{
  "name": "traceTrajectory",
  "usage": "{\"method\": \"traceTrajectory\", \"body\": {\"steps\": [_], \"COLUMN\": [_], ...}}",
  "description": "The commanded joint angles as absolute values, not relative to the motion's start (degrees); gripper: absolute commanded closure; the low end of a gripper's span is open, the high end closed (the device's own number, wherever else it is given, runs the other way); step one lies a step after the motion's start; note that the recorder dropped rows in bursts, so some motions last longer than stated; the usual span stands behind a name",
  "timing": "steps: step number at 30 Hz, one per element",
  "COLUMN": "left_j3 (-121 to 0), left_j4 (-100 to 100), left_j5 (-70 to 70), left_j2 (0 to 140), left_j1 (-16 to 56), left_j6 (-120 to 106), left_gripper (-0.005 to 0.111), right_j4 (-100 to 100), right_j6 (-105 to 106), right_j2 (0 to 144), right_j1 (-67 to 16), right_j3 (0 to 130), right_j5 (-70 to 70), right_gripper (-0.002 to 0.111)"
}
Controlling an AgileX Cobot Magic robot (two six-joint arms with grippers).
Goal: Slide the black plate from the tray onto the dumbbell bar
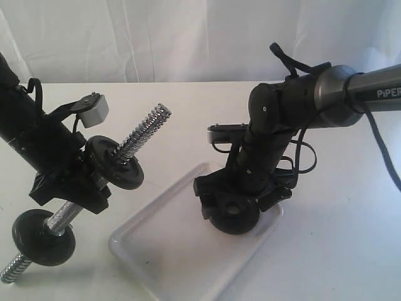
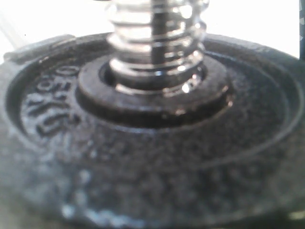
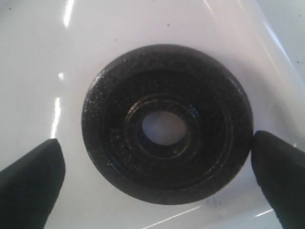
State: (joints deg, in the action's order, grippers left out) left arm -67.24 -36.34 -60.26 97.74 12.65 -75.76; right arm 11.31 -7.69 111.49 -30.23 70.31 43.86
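I see the black plate (image 1: 235, 218) lying flat inside the tray (image 1: 147, 251), in its far right part, close to the rim. In the right wrist view its centre hole shows the white tray floor through it. I find no writing on this face.

The right gripper (image 1: 241, 199) hangs directly over the plate. Its fingers (image 3: 33, 181) are spread wide, one on each side of the plate. One fingertip is clearly apart from the rim and the other is just beside it; I cannot tell if it touches. On the grey tube of this arm, right of the tray, I read "PiPER" (image 1: 388, 93).

Left of the tray, the left gripper (image 1: 75, 188) is closed around the dumbbell bar (image 1: 147, 128) and holds it tilted. The free threaded end is up, on the side nearer to the tray, and the other end is low, far from the tray. Two more black discs sit on the bar: the upper disc (image 1: 116, 163) just above the gripper and the lower disc (image 1: 44, 237) below it.

The left wrist view shows the upper disc very close, with the chrome thread passing through its hole. Raised characters (image 2: 52, 107) are cast in its recessed ring, but they are blurred and I cannot read them surely.
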Motion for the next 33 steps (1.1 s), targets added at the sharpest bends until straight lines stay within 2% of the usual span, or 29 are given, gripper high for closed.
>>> {"method": "traceTrajectory", "body": {"steps": [1, 33], "left_j3": [-68.62, -68.62], "left_j4": [-48.81, -48.81], "left_j5": [-65.78, -65.66], "left_j2": [94.59, 94.59], "left_j1": [12.77, 12.77], "left_j6": [-75.78, -75.65], "left_gripper": [0.107, 0.107], "right_j4": [10.99, 10.89], "right_j6": [-7.85, -9.24], "right_j2": [111.56, 111.56], "right_j1": [-30.3, -30.3], "right_j3": [70.72, 70.72], "right_j5": [42.9, 40.97], "right_gripper": [0.008, 0.008]}}
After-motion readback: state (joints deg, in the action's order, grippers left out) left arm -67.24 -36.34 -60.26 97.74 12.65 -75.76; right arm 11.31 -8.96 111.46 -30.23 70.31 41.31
